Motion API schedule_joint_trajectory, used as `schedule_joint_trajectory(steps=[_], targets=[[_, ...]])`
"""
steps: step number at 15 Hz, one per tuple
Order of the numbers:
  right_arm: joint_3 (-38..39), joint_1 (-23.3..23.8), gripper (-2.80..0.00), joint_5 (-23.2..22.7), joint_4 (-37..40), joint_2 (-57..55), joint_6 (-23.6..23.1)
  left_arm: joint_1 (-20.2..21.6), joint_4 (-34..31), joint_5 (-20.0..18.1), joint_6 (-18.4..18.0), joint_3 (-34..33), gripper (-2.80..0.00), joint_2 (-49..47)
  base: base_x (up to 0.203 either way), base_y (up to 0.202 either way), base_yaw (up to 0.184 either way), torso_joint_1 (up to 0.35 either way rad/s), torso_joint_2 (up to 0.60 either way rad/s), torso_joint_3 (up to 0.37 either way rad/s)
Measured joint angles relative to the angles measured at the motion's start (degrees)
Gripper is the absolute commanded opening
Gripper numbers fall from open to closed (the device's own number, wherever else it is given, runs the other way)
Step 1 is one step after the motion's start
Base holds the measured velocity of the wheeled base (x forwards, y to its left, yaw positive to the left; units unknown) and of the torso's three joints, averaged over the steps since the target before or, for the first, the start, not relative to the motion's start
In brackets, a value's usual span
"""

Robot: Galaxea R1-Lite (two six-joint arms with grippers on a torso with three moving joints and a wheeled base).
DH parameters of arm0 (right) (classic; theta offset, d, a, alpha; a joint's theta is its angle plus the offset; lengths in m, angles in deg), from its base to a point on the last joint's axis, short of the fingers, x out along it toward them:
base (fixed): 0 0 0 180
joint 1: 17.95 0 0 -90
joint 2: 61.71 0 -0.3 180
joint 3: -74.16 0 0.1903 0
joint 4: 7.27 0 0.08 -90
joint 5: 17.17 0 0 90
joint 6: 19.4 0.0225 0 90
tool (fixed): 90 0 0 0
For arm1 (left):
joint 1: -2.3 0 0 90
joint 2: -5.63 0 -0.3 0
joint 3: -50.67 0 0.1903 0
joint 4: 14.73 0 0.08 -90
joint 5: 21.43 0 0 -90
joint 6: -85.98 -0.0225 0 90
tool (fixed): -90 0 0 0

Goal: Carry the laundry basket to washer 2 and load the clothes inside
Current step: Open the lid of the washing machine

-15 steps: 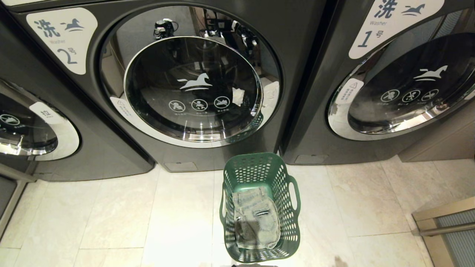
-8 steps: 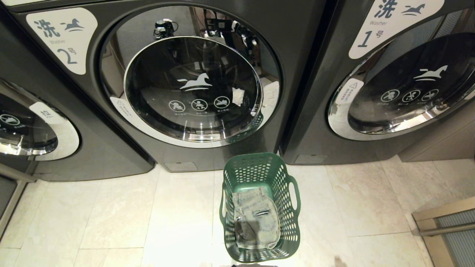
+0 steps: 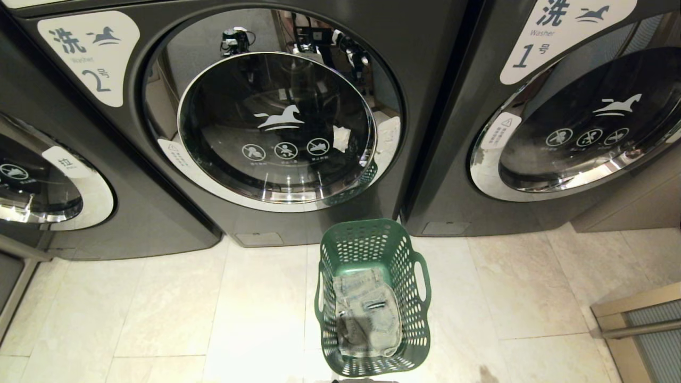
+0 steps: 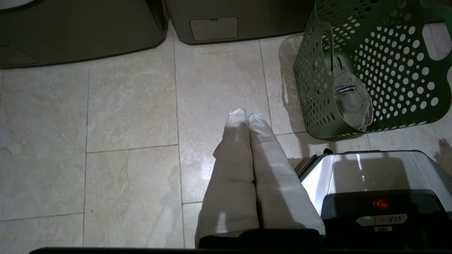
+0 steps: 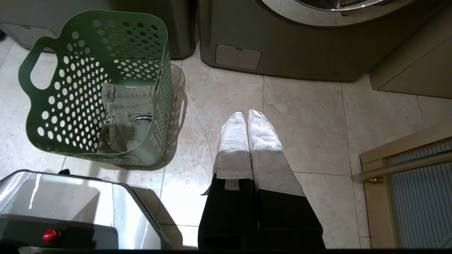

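A dark green laundry basket [image 3: 372, 298] with round perforations and cut-out side handles stands upright on pale floor tiles [image 3: 159, 308], just in front of the seam between two dark grey front-load washers. Washer 2 [image 3: 271, 106], marked by a white label with a "2", sits to the basket's left and beyond it; its round chrome-rimmed glass door with the white horse logo is closed. Washer 1 [image 3: 580, 111] is to the right, and part of a third washer [image 3: 48, 181] shows at the far left. Inside the basket lies a folded pale denim garment [image 3: 367, 314], pocket side up, covering most of the basket floor. Neither arm appears in the head view. The left gripper [image 4: 243, 114] hangs over bare tile on the basket's left, white-wrapped fingers pressed together and empty. The right gripper [image 5: 247, 116] hangs likewise on the basket's right, clenched on nothing. The silver front of the robot base [image 4: 370, 173] sits close behind the basket. The basket seems parked near the door so the garment can be lifted across once the door is opened.
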Motion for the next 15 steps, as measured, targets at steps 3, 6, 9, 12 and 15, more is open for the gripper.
schedule_joint_trajectory(steps=[3,6,9,12,15], targets=[[0.0,0.0,-2.8,0.0,0.0,0.0,0.0,0.0,0.0,1.1,1.7,0.0,-2.8,0.0,0.0,0.0,0.0,0.0,0.0,0.0],[0.0,0.0,-2.8,0.0,0.0,0.0,0.0,0.0,0.0,1.2,1.3,0.0,-2.8,0.0,0.0,0.0,0.0,0.0,0.0,0.0],[0.0,0.0,-2.8,0.0,-0.1,0.0,0.1,0.0,0.0,1.2,1.3,0.0,-2.8,0.0,0.0,0.0,0.0,0.0,0.0,0.0],[0.0,0.0,-2.8,-0.1,-0.1,0.0,0.0,0.0,0.0,1.2,1.3,0.0,-2.8,0.0,0.0,0.0,0.0,0.0,0.0,0.0],[0.0,0.0,-2.8,-0.1,-0.1,0.0,0.1,0.0,0.0,1.2,1.3,0.0,-2.8,0.0,0.0,0.0,0.0,0.0,0.0,0.0]])
